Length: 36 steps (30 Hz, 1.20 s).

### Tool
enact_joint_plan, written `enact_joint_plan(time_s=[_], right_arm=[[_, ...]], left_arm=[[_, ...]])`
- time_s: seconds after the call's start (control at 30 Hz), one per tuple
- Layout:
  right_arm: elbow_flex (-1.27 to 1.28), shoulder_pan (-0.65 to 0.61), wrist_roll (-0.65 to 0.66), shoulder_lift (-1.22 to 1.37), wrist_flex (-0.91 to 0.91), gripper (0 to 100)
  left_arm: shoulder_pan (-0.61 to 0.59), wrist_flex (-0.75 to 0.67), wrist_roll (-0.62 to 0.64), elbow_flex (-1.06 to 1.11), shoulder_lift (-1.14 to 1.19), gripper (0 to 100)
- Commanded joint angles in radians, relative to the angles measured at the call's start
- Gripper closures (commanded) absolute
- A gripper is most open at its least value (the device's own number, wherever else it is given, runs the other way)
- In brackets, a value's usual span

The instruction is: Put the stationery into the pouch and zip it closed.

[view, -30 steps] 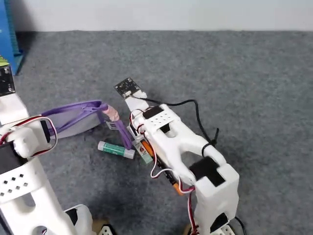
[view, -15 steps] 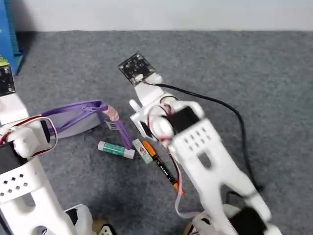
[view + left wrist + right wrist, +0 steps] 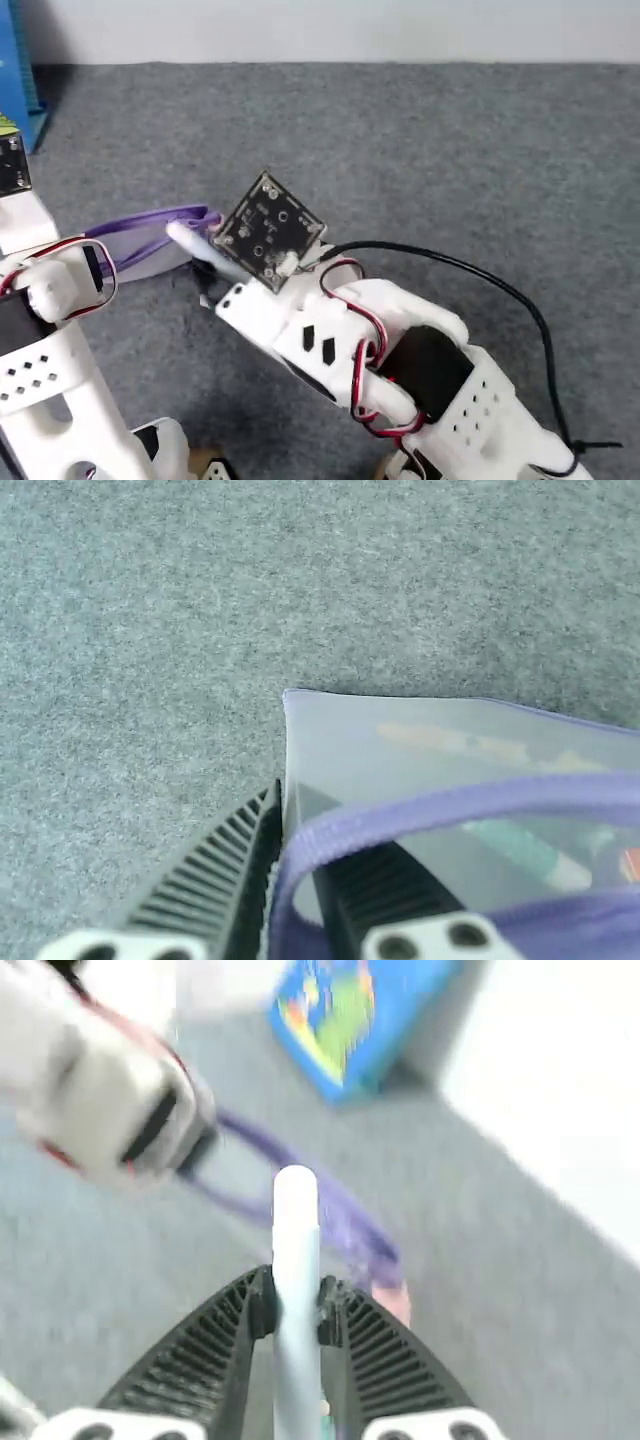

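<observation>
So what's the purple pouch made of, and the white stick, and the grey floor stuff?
The pouch looks like thin frosted plastic: things show blurrily through its wall. Its purple edge seems woven fabric. The white stick looks smooth and plain, likely plastic, though that is a guess. The grey table cover looks like short carpet or felt, fuzzy and speckled.

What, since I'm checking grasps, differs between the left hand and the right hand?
The left hand pinches the pouch by its edge; the right hand clamps a white stick. The pouch spreads sideways from the left hand; the stick juts straight past the right hand's tips. Both are shut.
</observation>
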Motion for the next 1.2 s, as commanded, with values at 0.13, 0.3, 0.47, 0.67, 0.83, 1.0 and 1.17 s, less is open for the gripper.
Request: enact_joint_plan(time_s=[0.13, 0.3, 0.47, 0.67, 0.83, 1.0, 1.17], right_arm=[[0.017, -0.068, 0.003, -0.038, -0.277, 99.1], [0.166, -0.065, 0.005, -0.096, -0.659, 99.1], [0.338, -0.065, 0.005, -0.133, -0.964, 99.1], [0.446, -0.045, 0.005, -0.13, -1.26, 99.1], [0.486, -0.045, -0.04, -0.128, -1.432, 99.1], [0.494, -0.027, -0.118, -0.054, -1.589, 99.1], [0.494, 0.004, -0.144, 0.087, -1.71, 99.1]], left_arm=[[-0.003, 0.003, -0.005, -0.016, -0.017, 99], [-0.003, 0.003, -0.005, -0.016, -0.017, 99], [-0.003, 0.003, -0.005, -0.007, -0.017, 99], [-0.003, 0.003, -0.005, -0.007, -0.017, 99], [-0.003, 0.003, -0.005, -0.007, -0.017, 99], [-0.003, 0.003, -0.005, -0.007, -0.017, 99], [-0.003, 0.003, -0.005, -0.002, -0.017, 99]])
